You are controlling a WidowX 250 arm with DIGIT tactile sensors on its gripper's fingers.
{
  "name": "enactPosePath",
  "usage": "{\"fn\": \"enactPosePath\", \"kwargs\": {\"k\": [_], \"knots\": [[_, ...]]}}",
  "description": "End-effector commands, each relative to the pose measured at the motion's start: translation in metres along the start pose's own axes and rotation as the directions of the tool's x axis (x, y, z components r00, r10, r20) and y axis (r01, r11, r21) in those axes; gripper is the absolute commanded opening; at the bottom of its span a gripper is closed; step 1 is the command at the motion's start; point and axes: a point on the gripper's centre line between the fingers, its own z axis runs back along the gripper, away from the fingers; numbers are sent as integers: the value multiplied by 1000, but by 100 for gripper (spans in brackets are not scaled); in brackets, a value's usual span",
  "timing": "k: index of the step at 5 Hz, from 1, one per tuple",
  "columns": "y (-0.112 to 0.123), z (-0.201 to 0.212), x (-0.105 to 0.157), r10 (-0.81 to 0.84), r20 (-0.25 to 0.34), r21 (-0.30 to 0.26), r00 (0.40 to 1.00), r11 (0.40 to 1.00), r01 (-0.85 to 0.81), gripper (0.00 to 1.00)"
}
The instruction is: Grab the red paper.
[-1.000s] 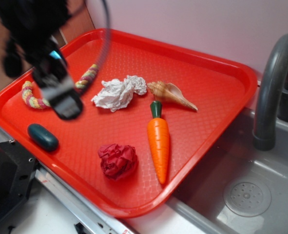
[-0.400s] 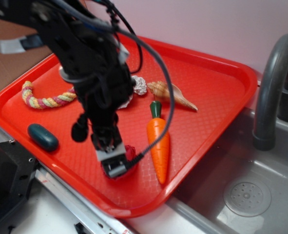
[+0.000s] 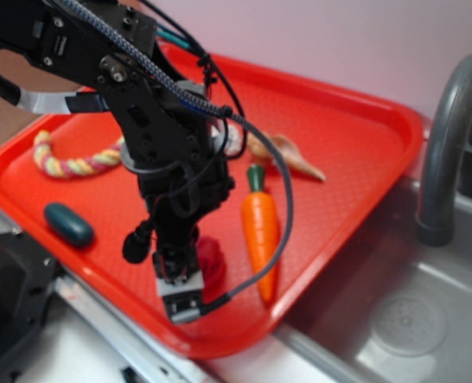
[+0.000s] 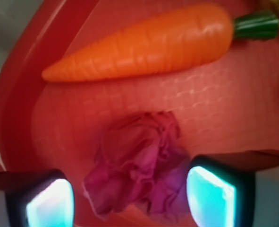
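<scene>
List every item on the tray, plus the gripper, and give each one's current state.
gripper: open, fingers either side of the red paper.
red paper: crumpled ball on the tray, not yet pinched.
toy carrot: lying flat, beyond the paper.
seashell: lying on its side, partly hidden.
rope: curved, lying flat.
dark oval object: lying flat.
tray: flat beside the sink.
</scene>
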Motion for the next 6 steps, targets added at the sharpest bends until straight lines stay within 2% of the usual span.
{"fn": "enactPosePath", "kwargs": {"k": [1, 2, 3, 4, 5, 6], "knots": [[4, -18, 0, 41, -15, 21, 999, 999, -41, 100], [10, -19, -3, 58, 0, 18, 998, 998, -58, 0], [17, 9, -11, 85, 15, 13, 996, 996, -85, 0], [35, 58, -17, 182, 67, 28, 981, 982, -185, 0], [51, 110, -16, 287, 139, 97, 948, 949, -301, 0], [67, 140, -16, 334, 187, 61, 924, 935, -351, 0]]}}
